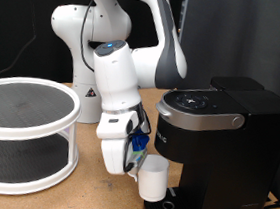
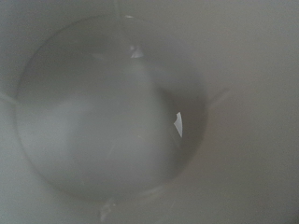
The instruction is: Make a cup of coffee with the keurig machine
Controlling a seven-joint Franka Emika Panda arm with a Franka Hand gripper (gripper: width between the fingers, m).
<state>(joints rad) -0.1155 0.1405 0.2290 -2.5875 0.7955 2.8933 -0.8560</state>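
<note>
Exterior view, lower centre: gripper (image 1: 146, 163) grasps the cup (image 1: 153, 180) at the keurig machine (image 1: 215, 153); misaligned, its base could knock the drip tray.

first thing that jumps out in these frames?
The white arm's claw reaching down at the keurig machine, exterior view's right, with the cup at its tip, just above the drip tray. The wrist view is filled by the cup's pale inside. A white two-tier round shelf stands left.

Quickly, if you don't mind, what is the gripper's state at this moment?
Gripper: shut on the cup, holding it low at the front of the keurig machine, above the drip tray. The wrist view shows only the cup's white inside.
</note>
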